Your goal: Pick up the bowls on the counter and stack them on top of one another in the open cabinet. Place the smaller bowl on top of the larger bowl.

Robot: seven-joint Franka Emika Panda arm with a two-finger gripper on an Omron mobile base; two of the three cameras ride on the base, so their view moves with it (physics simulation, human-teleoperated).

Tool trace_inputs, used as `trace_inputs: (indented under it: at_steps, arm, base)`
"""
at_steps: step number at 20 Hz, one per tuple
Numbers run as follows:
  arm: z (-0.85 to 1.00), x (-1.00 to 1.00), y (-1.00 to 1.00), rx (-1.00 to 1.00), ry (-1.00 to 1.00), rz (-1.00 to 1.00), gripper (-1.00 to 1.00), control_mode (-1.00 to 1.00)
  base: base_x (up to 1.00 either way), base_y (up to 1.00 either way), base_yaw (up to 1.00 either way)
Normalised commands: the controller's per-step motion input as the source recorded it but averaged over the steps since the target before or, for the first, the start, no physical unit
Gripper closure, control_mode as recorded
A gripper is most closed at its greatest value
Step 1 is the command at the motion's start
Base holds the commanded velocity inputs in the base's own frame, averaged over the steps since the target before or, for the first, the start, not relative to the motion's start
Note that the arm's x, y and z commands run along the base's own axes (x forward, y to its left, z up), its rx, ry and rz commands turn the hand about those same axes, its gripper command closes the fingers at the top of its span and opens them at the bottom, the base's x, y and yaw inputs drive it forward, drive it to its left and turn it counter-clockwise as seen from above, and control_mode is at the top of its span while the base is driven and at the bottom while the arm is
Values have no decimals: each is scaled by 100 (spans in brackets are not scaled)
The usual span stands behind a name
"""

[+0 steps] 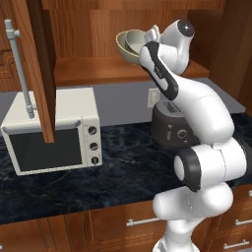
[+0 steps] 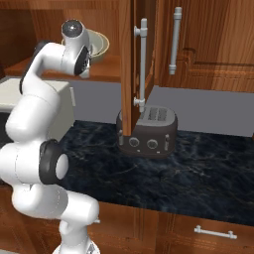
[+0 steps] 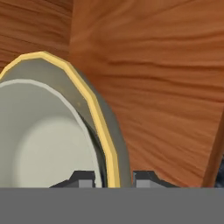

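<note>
The larger bowl (image 1: 122,50), yellowish-beige, is tipped on its side just above the shelf of the open cabinet (image 1: 98,71), and the smaller bowl (image 1: 134,40), pale grey-white, nests inside it. My gripper (image 1: 149,38) reaches in from the right and is shut over their near rims. In the hand view the smaller bowl (image 3: 39,144) and the yellow rim of the larger bowl (image 3: 105,127) both pass between my fingertips (image 3: 83,177), with my gripper (image 3: 114,177) pinching the two walls together. From the right side the larger bowl (image 2: 102,47) peeks out behind my wrist. I cannot tell if it touches the shelf.
The cabinet door (image 1: 42,64) with its grey bar handle (image 1: 19,69) hangs open at the left. Below it a white microwave (image 1: 54,130) sits on the dark counter (image 1: 123,167). A dark toaster (image 1: 170,128) stands under my arm. The cabinet's back wall (image 3: 153,87) is close behind the bowls.
</note>
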Motion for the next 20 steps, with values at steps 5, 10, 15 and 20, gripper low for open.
trace_inputs:
  at_steps: [5, 10, 15, 20]
  arm:
    - [-1, 48, 17, 0, 0, -4, -100, -100]
    - [28, 12, 1, 1, 4, -3, -100, -100]
    - [76, -28, -17, 5, 6, -2, -100, -100]
    - [25, -93, -37, 0, 7, 0, -100, -100]
  base:
    - [0, 0, 0]
    - [0, 0, 0]
    - [0, 0, 0]
    - [0, 0, 0]
